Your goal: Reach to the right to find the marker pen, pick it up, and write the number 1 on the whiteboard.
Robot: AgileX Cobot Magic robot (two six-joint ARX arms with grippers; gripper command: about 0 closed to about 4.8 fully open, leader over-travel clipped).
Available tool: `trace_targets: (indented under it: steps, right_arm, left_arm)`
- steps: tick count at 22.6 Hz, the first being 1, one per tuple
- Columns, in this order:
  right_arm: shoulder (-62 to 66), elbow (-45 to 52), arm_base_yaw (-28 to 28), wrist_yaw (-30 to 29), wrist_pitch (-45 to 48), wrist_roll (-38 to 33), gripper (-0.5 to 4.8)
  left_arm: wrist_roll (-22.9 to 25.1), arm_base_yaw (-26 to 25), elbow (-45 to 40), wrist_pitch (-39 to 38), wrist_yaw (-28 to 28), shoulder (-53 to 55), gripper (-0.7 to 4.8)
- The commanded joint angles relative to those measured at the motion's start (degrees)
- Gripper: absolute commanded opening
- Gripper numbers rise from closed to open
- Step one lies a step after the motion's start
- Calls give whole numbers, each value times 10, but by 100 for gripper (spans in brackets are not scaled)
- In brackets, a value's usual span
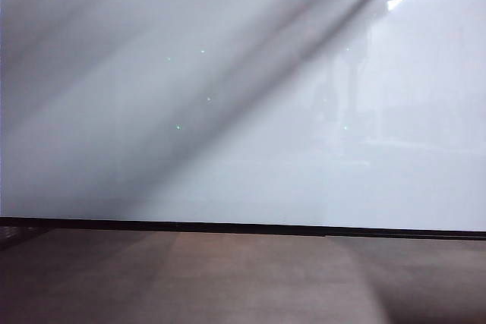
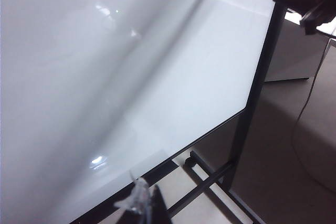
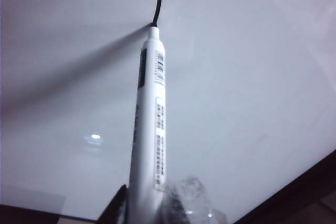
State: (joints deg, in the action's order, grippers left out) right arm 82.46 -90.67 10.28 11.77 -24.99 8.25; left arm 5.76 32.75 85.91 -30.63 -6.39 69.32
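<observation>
Right wrist view, right gripper [image 3: 144, 205] clamping marker pen [image 3: 149, 124], tip on whiteboard [image 3: 236, 77]; left gripper [image 2: 137, 200] state unclear

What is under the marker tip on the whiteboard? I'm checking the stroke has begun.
The right gripper holds the marker pen, tip on the whiteboard. A short black stroke runs from it; the contact spot itself is covered.

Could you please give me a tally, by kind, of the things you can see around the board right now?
Whiteboard: 1
Marker pen, held in the right gripper with its tip at the board: 1
Black stroke on the board: 1
Board stand: 1
Grippers: 2, counting the left gripper low beside the board
Total: 6
</observation>
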Motion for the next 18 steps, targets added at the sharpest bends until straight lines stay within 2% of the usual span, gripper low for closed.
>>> trace_targets:
  steps: [1,18]
  right_arm:
    - [6,1,-1,14,-7,-1,-6]
    - [30,1,-1,13,-38,-5,-6]
  left_arm:
    - [2,0,4,0,2,-3,-5]
    - [3,0,4,-6,2,-3,-5]
